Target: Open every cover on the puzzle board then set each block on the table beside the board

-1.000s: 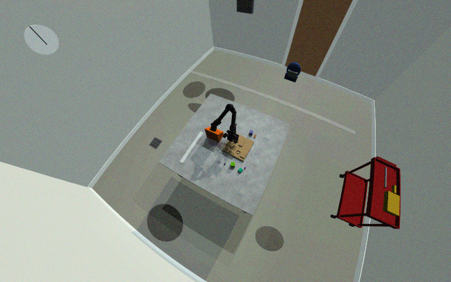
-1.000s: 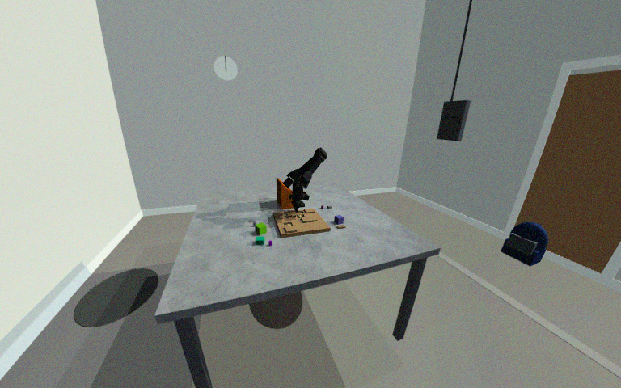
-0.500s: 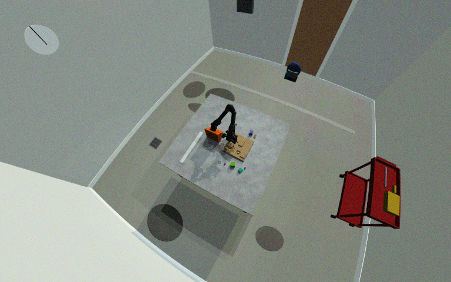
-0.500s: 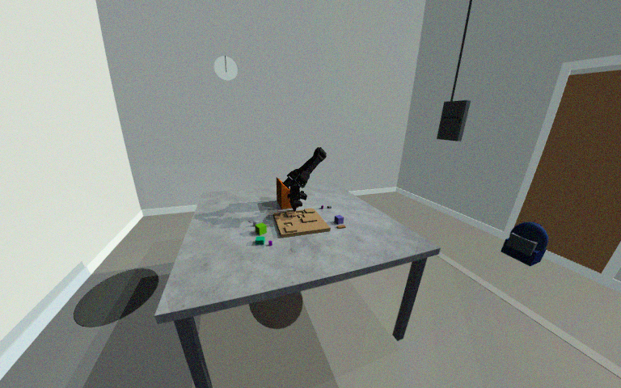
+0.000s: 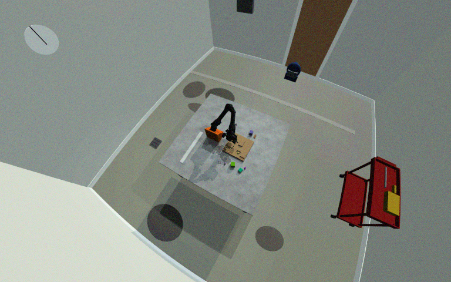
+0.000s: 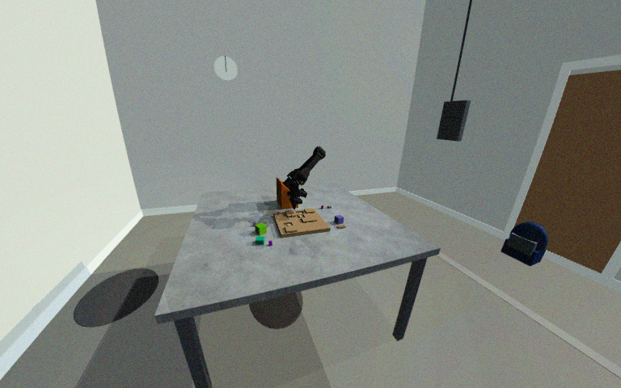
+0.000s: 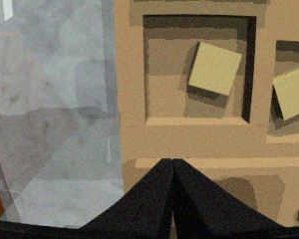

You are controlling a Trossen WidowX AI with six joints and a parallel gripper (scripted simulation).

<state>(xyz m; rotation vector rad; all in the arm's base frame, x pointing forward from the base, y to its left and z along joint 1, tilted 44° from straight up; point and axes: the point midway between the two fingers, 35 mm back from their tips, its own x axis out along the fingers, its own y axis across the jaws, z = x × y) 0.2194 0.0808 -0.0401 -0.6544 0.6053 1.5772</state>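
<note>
The wooden puzzle board [image 5: 248,147] [image 6: 311,229] [image 7: 199,141] lies on the table. In the wrist view, one pale yellow block [image 7: 215,69] sits turned in an uncovered square well. A second pale yellow block [image 7: 293,94] sits in the well to its right, cut off by the frame edge. My gripper [image 7: 171,168] [image 6: 294,206] is shut and empty above the board's edge area nearest the arm base, below the first well in the wrist view. The fingers hide part of the board. The covers are too small to tell apart in the top and exterior views.
A green cube [image 5: 232,164] [image 6: 261,229], a teal block [image 5: 240,170] [image 6: 259,240] and a small purple piece [image 5: 245,168] [image 6: 270,242] lie on one side of the board. A violet cube [image 5: 251,133] [image 6: 339,219] and a tan piece [image 5: 255,136] [image 6: 341,226] lie opposite. An orange panel [image 5: 214,134] [image 6: 282,193] stands by the arm base.
</note>
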